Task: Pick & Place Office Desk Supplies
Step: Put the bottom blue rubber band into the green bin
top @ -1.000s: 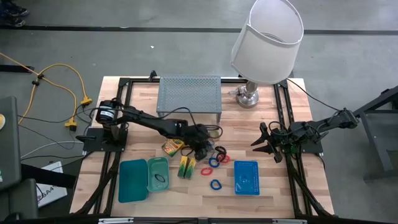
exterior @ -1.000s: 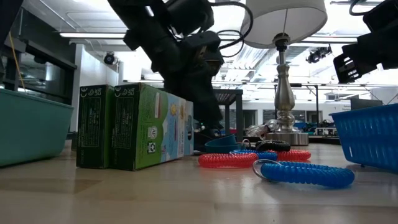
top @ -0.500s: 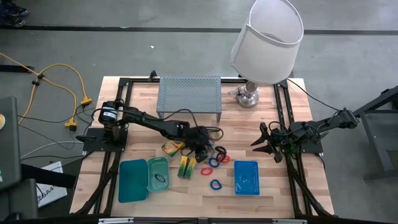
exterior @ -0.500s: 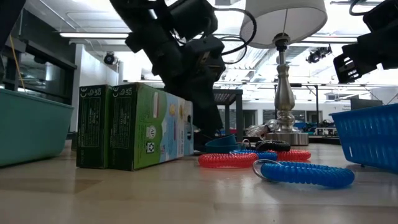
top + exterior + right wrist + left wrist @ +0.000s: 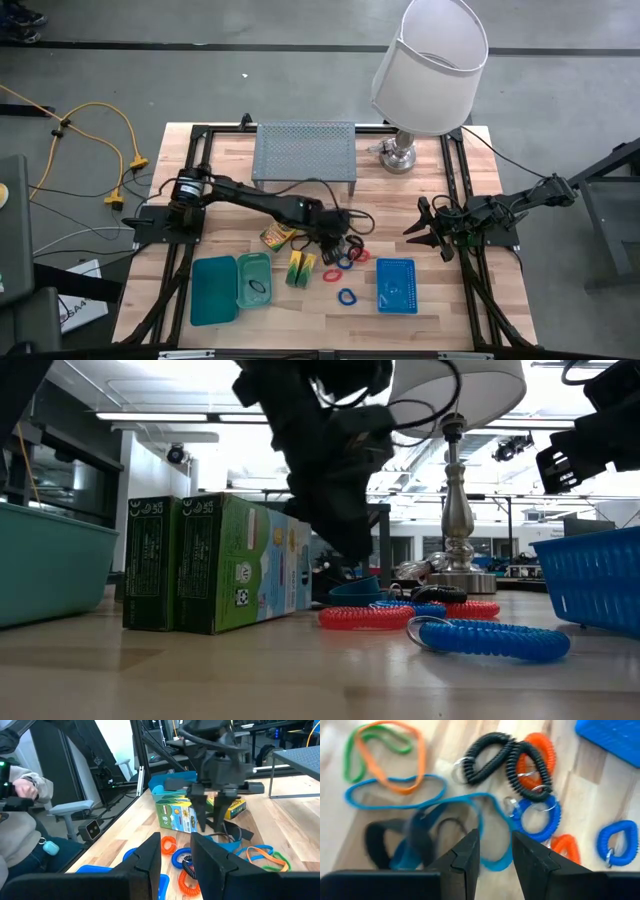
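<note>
The loose bands lie spread out mid-counter [image 5: 230, 150], between the green boxes [image 5: 301, 268] and the blue basket [image 5: 396, 285], so a pincer must move to reach them all. The 2 boxes stand upright, side by side, just beside the teal trays [image 5: 212, 290]; a dark loop already lies in the smaller tray [image 5: 256, 279], which suggests bands get sorted there. A crayon box [image 5: 279, 236] lies flat just behind the boxes.

The left arm stretches from its base diagonally across the counter, elbow low, wrist bent down. Its left pincer [image 5: 492, 851] hangs over the bands with fingers parted by a narrow gap, gripping nothing; below it lie flat blue bands [image 5: 470, 815] and a black one [image 5: 377, 837]. Farther out sit black coils [image 5: 507, 760], orange [image 5: 540, 755] and blue coils [image 5: 535, 817], plus green and orange flat bands [image 5: 385, 745]. My guess: it is lining up on a flat band.

The right arm waits at the counter's right edge; the right pincer [image 5: 176, 851] is raised, fingers apart and empty, pointing toward the bands.
</note>
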Controlling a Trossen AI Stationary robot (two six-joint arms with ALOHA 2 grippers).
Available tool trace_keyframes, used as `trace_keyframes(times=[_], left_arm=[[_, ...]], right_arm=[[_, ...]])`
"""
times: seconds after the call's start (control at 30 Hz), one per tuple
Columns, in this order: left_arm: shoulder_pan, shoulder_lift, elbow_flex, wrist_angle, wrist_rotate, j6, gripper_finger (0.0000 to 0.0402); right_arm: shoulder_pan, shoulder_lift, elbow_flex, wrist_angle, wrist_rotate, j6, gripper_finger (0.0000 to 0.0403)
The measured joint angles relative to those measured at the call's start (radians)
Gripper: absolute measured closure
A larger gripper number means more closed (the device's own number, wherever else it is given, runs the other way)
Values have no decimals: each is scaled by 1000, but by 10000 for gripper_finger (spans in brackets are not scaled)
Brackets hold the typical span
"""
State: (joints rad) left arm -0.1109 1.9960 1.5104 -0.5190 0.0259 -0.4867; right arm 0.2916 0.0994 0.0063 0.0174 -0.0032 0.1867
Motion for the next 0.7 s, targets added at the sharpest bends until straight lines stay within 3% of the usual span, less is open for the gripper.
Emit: trace_keyframes(times=[0.7], left_arm=[[-3,49,17,-17,-71,16,295]], right_arm=[[0,0,0,0,0,0,309]])
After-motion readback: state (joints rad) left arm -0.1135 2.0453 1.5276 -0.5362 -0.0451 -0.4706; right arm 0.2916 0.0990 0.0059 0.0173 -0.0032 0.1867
